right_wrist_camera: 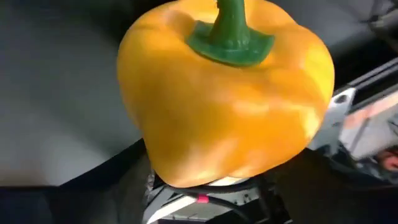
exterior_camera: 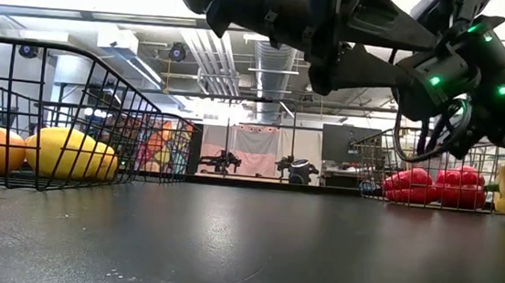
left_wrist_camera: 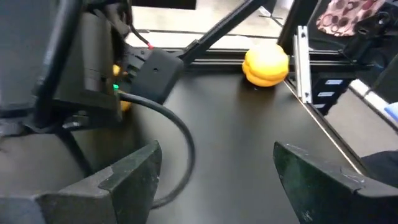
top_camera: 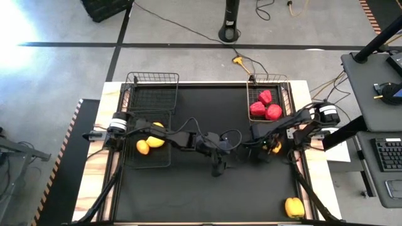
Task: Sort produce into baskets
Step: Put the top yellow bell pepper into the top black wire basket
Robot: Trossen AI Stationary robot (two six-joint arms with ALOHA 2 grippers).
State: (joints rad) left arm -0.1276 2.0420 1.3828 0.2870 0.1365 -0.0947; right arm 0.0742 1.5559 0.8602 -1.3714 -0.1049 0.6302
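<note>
My right gripper (top_camera: 265, 149) is over the table's right middle, shut on a yellow bell pepper (right_wrist_camera: 224, 93) with a green stem; the pepper also shows in the high view (top_camera: 275, 148). My left gripper (top_camera: 217, 167) hovers over the table's middle, open and empty (left_wrist_camera: 217, 180). A second yellow pepper (top_camera: 294, 206) rests on the table at the near right corner and shows in the left wrist view (left_wrist_camera: 266, 62). Three red peppers (top_camera: 265, 108) lie in the far right basket (top_camera: 286, 88). Yellow-orange ovals (top_camera: 149, 143) lie in the near left basket (top_camera: 164, 157). My right gripper has the yellow bell pepper's lower body (right_wrist_camera: 211, 168) between its fingers, but the pepper fills the wrist view and hides them. The green stem (right_wrist_camera: 229, 31) points away from the gripper body. Whether the pepper is lifted clear of the table, I cannot tell.
An empty wire basket (top_camera: 152, 94) stands at the far left. The black mat (top_camera: 207, 201) is bare toward the near edge. Cables trail from both arms over the middle (top_camera: 188, 129). A desk with a keyboard (top_camera: 386, 154) stands off the right side.
</note>
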